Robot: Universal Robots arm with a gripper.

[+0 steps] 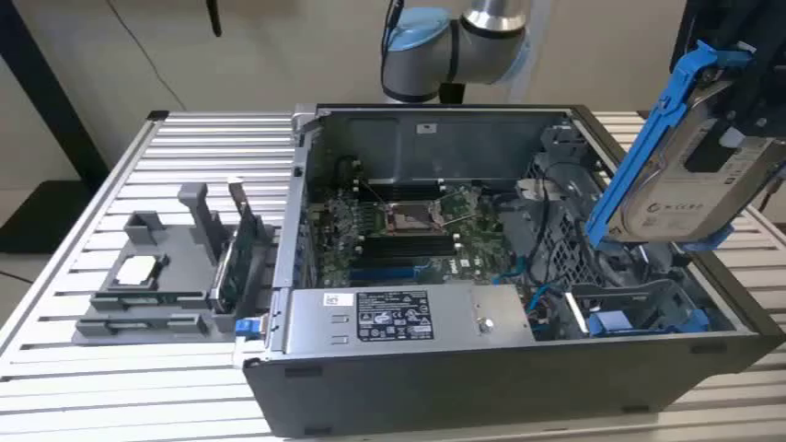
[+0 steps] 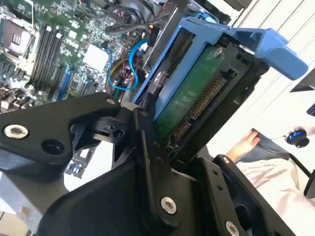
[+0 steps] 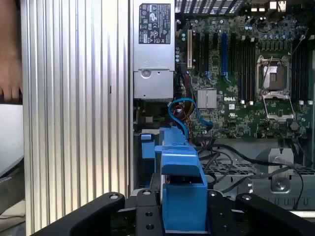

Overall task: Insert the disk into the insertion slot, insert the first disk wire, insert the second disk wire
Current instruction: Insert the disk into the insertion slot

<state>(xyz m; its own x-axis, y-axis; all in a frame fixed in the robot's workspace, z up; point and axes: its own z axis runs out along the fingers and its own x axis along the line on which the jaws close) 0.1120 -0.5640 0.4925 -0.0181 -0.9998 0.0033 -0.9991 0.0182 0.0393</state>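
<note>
— Where is the disk?
— The disk [image 1: 682,198] hangs tilted in the air above the insertion slot [image 1: 639,308], apart from it. The gripper [image 2: 179,123] is closed on it.
— And around?
— The open computer case [image 1: 491,378] lies on a ribbed metal table [image 1: 209,147], with the motherboard [image 1: 406,230] inside. The slot's bottom is hard to see.
</note>
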